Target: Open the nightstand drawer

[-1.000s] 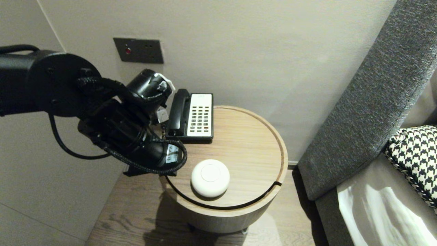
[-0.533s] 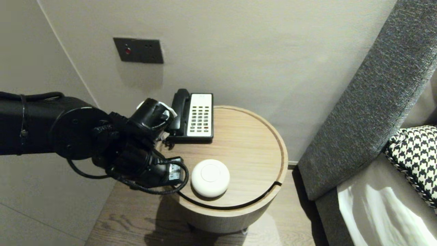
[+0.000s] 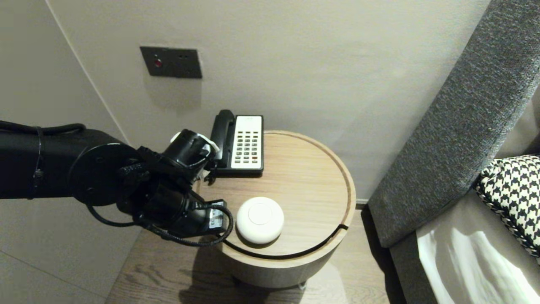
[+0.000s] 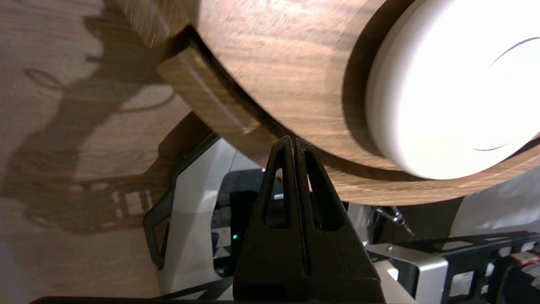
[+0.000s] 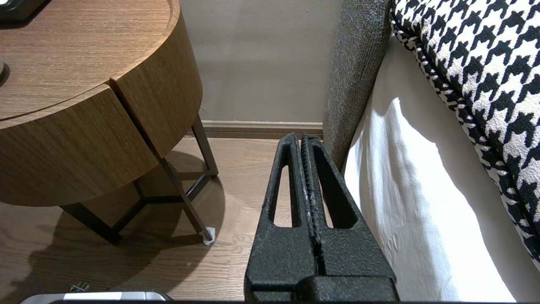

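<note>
A round wooden bedside table (image 3: 308, 185) carries a white round puck-like device (image 3: 260, 219) near its front and a black-and-white telephone (image 3: 242, 143) at its back left. My left arm (image 3: 168, 198) hangs low at the table's left front edge, just left of the puck. In the left wrist view, the left gripper (image 4: 294, 141) is shut and empty, its tips near the table rim (image 4: 274, 63), with the puck (image 4: 455, 84) close by. My right gripper (image 5: 300, 137) is shut and empty, parked low between the table (image 5: 84, 55) and the bed.
A dark wall plate (image 3: 171, 62) with a red dot sits above the telephone. A grey upholstered headboard (image 3: 455, 126), a houndstooth pillow (image 3: 514, 190) and white bedding (image 5: 422, 190) fill the right side. The table's dark metal legs (image 5: 185, 198) stand on a wooden floor.
My left arm has dropped from left of the telephone to the table's left front edge. The puck, the telephone and the right arm have not moved.
</note>
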